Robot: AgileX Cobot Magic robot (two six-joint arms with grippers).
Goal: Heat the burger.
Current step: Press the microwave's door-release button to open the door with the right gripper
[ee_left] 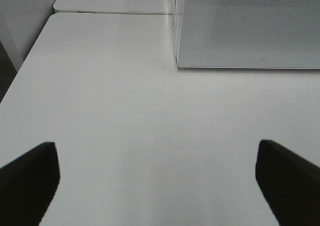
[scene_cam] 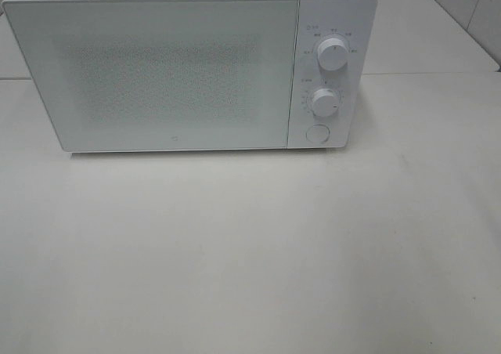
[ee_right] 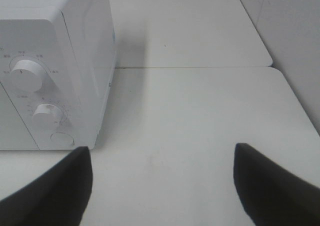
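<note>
on the white table we see no burger from any camera, so we cannot tell where it is. the one large thing on the table is a white microwave, standing toward the far side in the high view. its door is shut. the door's pale, speckled panel hides the inside from us.

to the right of the door is a narrow control strip. it has an upper knob, a lower knob beneath it, and a round button at the bottom. a seam runs across the tabletop behind the microwave.

the high view shows neither arm. in the left wrist view, the left gripper is over bare table in front of the microwave's door-side corner. its dark fingers are spread wide and hold nothing. in the right wrist view, the right gripper is over bare table by the microwave's control-strip corner. its fingers are also spread apart and hold nothing.
</note>
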